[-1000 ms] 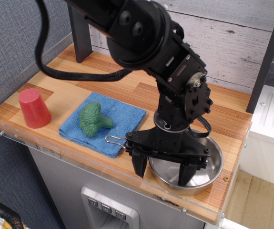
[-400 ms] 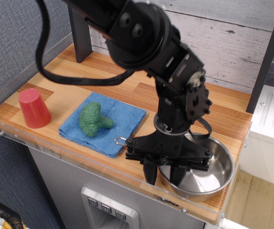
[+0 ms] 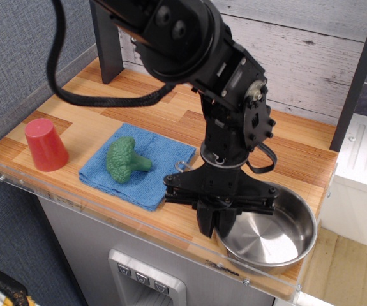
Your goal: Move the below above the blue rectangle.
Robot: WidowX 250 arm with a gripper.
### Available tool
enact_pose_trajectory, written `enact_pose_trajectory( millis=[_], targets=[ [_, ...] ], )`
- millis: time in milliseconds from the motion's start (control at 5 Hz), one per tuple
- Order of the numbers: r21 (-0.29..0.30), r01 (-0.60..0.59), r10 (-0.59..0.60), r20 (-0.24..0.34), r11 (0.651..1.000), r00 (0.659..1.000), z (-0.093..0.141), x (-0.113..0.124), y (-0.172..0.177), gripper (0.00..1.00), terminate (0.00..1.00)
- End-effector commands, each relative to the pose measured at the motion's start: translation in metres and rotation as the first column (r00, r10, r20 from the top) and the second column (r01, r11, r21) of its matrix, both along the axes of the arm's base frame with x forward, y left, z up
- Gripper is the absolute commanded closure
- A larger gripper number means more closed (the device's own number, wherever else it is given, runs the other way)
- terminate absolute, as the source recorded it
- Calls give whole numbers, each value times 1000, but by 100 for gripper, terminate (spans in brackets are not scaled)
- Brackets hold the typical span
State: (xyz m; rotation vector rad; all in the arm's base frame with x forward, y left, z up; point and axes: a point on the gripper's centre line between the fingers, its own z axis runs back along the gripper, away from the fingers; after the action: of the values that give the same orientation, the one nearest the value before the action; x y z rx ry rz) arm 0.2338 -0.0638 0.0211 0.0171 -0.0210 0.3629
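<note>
Steel pan (image 3: 269, 229) sits at counter's front right corner, right of blue towel (image 3: 150, 167), rim near clear acrylic lip (image 3: 138, 226). Shiny, round, bowl-like; thin wire loop handle (image 3: 182, 166) pokes up just beside towel's right edge. Black gripper (image 3: 216, 224) pinched narrow on pan's left rim. Green broccoli toy (image 3: 126, 159) occupies fuzzy towel. Red cup (image 3: 44, 145) well left of towel. Bare wood behind towel.

Broccoli toy (image 3: 126, 160) occupies the blue towel (image 3: 164, 156); bare countertop (image 3: 164, 111) lies behind it.
</note>
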Motion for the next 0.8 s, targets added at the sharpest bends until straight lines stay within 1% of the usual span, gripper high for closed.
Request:
enact_pose_trajectory(
  millis=[0,200,400,600],
  targets=[
    [-30,-9,13,146,1000,989,48,11,2,100,0],
    [-54,-41,51,185,998,981,63,16,14,100,0],
    [-79,-90,105,209,993,972,70,26,37,100,0],
    [-72,-146,159,225,987,961,76,42,69,100,0]
  ],
)
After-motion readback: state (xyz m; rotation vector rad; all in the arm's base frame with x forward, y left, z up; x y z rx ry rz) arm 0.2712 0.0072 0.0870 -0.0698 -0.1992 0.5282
